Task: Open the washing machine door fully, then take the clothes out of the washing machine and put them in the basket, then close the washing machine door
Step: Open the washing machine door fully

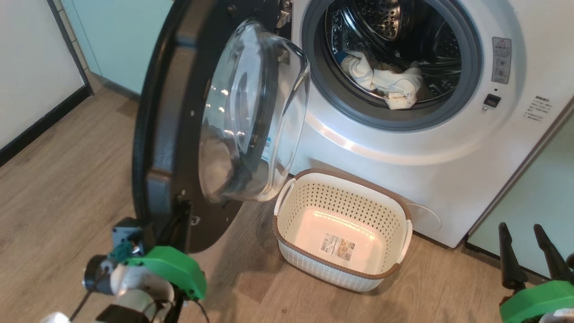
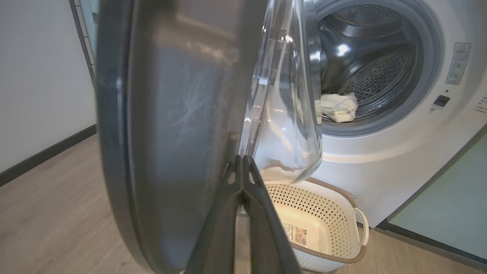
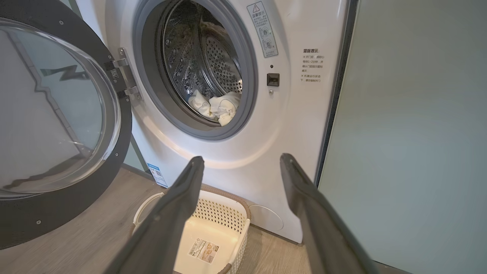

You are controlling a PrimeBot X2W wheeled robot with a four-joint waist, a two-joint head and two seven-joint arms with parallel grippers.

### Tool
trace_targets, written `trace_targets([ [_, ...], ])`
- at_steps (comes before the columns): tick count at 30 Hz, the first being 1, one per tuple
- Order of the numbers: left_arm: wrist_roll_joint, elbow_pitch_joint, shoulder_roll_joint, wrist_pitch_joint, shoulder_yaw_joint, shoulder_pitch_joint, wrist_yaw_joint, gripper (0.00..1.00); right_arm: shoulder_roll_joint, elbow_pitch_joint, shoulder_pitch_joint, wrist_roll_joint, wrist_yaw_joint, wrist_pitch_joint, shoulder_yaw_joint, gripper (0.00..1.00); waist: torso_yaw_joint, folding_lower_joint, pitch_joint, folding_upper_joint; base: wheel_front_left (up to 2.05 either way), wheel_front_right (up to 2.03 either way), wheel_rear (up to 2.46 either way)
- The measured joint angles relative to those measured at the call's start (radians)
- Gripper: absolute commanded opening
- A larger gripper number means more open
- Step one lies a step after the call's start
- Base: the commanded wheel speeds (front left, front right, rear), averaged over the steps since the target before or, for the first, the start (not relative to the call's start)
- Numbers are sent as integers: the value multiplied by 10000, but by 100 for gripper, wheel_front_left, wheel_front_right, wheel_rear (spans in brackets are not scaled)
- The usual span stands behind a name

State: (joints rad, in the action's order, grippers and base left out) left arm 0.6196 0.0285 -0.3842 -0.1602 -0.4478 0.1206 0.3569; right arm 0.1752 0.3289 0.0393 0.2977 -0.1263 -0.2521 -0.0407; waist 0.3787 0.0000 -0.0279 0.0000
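Wood-look floor (image 1: 54, 188), white wall (image 1: 31, 67), dark skirting (image 1: 40, 125), pale green cabinets (image 1: 533, 197).

W/m door (image 1: 188, 134) swung open, standing out left of washing machine (image 1: 448, 157) opening. Clothes (image 1: 385, 83) inside drum, at btm near front. Basket (image 1: 314, 202) on floor (image 1: 54, 188), just before machine, below opening, right of door's lower edge.

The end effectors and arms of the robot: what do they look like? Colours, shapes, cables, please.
The left end effector and the right end effector each have two long, dark, tapering fingers on a bright green housing. Behind the left housing sit a teal part, a black cylinder, thin black cables and a pale forearm.
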Motion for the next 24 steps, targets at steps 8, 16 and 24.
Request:
trace_targets([
  [8,347,537,-121,-267,612,26,-17,0,38,-10,1,0,0,0,-4,100,159,0,130,0,0,0,0],
  [16,681,1618,-121,-518,1106,372,-297,0,107,-27,90,0,0,0,-125,100,213,1,298,0,0,0,0],
  [24,840,2568,-113,-792,1787,956,-637,0,119,-21,92,0,0,0,-263,100,98,0,376,0,0,0,0],
])
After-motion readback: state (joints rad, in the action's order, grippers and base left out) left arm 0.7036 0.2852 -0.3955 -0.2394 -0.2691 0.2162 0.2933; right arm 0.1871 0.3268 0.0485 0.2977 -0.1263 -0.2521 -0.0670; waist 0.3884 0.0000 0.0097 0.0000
